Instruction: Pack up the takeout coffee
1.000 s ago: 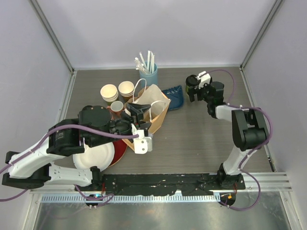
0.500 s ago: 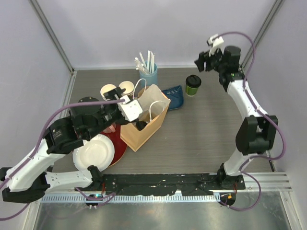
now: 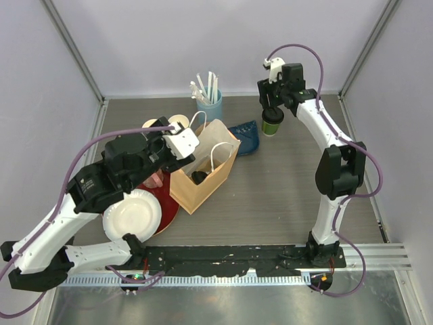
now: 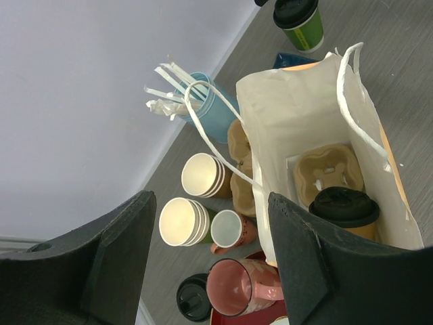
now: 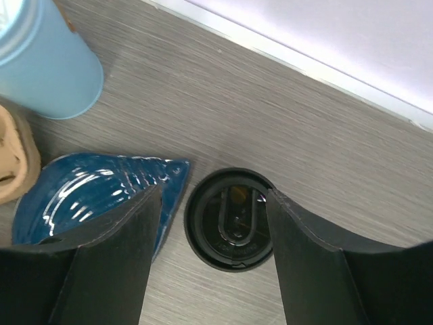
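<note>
The green-sided coffee cup [image 3: 272, 124] with a black lid [image 5: 231, 220] stands on the table at the back right, next to a blue shell-shaped dish [image 5: 88, 196]. My right gripper [image 5: 215, 192] hovers over it, open, one finger on each side of the lid; it is over the cup in the top view [image 3: 270, 105]. The kraft-brown cup [image 4: 344, 207] with a black lid stands inside the open paper bag [image 3: 218, 139], beside a pulp cup carrier [image 4: 329, 172]. My left gripper [image 4: 210, 200] is open and empty, raised above the bag's left side [image 3: 172, 152].
Left of the bag are two lidless cup stacks [image 4: 181, 221], a pink mug [image 4: 243, 288], a small cup [image 4: 226, 228] and a loose black lid [image 4: 193, 298]. A blue holder with straws [image 3: 209, 105] stands behind the bag. White [image 3: 132, 215] and red [image 3: 168, 211] plates lie front left.
My right gripper rose from the green cup, swung up to the back corner, and has come back over it. My left gripper moved sideways above the bag, leaving the kraft cup inside.
</note>
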Robot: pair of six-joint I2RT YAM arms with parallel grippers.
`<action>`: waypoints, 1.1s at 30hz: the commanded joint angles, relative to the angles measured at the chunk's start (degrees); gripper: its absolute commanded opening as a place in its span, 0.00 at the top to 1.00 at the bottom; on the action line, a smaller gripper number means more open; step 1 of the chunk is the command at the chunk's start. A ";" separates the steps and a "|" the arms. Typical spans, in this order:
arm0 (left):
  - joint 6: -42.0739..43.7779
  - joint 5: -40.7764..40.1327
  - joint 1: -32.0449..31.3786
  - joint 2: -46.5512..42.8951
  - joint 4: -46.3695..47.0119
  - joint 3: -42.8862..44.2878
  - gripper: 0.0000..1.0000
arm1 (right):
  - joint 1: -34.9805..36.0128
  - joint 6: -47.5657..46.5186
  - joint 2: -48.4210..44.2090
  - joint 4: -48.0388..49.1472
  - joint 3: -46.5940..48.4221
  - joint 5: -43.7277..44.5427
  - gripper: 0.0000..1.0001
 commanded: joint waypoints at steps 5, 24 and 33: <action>-1.22 1.24 0.30 0.09 2.91 2.17 0.29 | -1.47 0.23 1.48 0.40 0.47 2.85 0.31; -0.08 1.76 0.21 -0.70 3.26 1.55 0.29 | -2.52 0.41 1.75 1.10 -6.39 1.27 0.37; 0.18 2.12 0.21 -0.96 3.18 1.55 0.29 | -0.76 -1.09 1.04 -1.89 1.61 1.79 0.35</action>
